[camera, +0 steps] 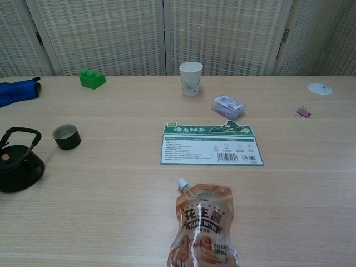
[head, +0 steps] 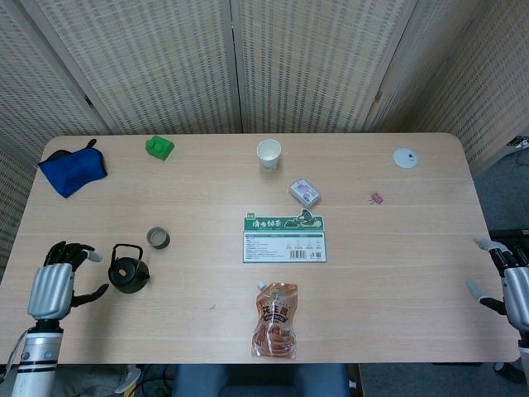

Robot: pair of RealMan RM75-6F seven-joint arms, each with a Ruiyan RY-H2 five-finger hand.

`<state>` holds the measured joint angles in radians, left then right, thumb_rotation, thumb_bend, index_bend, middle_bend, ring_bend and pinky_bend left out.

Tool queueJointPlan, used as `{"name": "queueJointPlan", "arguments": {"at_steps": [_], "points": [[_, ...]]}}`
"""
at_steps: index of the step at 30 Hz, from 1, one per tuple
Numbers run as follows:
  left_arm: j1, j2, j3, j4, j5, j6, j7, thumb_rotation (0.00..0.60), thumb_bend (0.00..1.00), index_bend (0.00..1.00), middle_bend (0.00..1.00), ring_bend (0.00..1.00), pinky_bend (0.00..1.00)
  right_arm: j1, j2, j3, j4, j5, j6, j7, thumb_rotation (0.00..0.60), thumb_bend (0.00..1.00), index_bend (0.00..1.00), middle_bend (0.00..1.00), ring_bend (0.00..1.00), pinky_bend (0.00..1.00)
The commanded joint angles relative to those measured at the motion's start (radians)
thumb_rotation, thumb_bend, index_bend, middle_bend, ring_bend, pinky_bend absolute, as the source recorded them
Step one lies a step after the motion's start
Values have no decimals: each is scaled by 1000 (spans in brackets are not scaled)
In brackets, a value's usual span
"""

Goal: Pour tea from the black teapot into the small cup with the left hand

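A staged test room is suggested: a pale wooden table [head: 397,248] is enclosed by woven folding screens [head: 314,66], grey carpet [head: 504,190] is seen beyond, and unrelated items are scattered about.

The head view looks steeply down from high above the near edge, far enough back to take in the whole table [head: 397,281] and the folding screen [head: 240,66] behind it — even the left hand [head: 56,281] and right hand [head: 512,285] at the two near corners. The chest view sits lower and closer, facing across the tabletop toward the same screen at a shallow angle, its frame cutting off the near edge and both ends. Both share the middle of the table — black teapot [camera: 18,167], small cup [camera: 67,136], green card [camera: 210,146], paper cup [camera: 191,78] and peanut butter pouch [camera: 203,225].
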<state>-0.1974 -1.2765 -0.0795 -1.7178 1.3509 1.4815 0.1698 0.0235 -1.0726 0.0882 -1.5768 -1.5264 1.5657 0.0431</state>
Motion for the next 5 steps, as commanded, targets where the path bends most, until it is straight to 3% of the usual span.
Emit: {"name": "queueJointPlan", "arguments": {"at_steps": [1,5], "points": [[23,14,17,-29,18,24,10,600,171,430,293,203,87,-3,-10,-10,-2,-15,7,-2,600,190,256,326,217,200],[45,26,34,-58,38,43,24,600,171,430,293,203,88,-3,-19,-22,-8,-29,3,-4,600,190,258,327,217,200]]}}
